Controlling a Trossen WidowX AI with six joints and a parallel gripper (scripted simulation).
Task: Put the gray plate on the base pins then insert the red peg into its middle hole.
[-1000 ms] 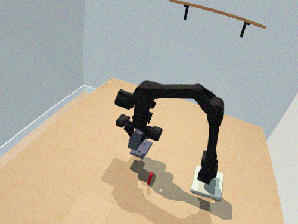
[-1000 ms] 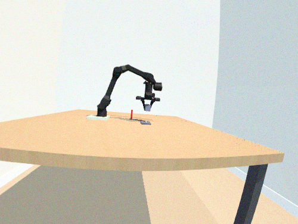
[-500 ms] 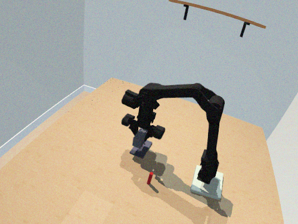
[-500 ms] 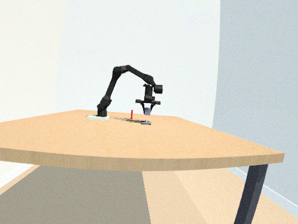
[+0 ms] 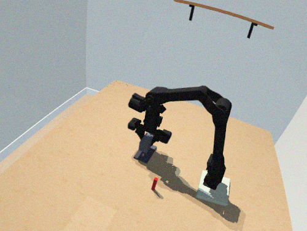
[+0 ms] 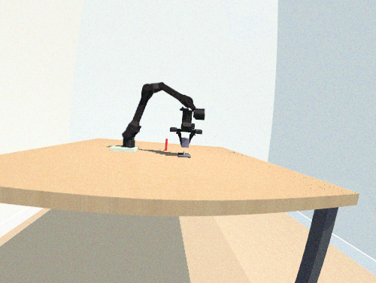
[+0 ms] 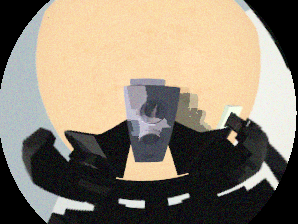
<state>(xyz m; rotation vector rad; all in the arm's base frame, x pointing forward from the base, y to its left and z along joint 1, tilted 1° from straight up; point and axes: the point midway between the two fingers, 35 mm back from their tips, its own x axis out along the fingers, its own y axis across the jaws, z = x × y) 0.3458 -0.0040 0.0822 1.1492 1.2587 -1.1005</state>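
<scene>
My gripper (image 5: 148,136) (image 6: 184,139) (image 7: 152,144) is shut on the gray plate (image 5: 147,142) (image 6: 184,142) (image 7: 152,123). The plate hangs from the fingers directly over the small dark base (image 5: 143,156) (image 6: 183,155), with a small gap showing between them in the exterior view. In the wrist view the plate covers the base. The red peg (image 5: 154,183) (image 6: 165,144) stands upright on the table, apart from the base, toward the arm's mount.
The arm's pale mount block (image 5: 215,191) (image 6: 124,149) sits on the wooden table (image 5: 77,172) (image 6: 188,181). A wall shelf (image 5: 224,13) hangs high at the back. Walls close the table's left and far sides.
</scene>
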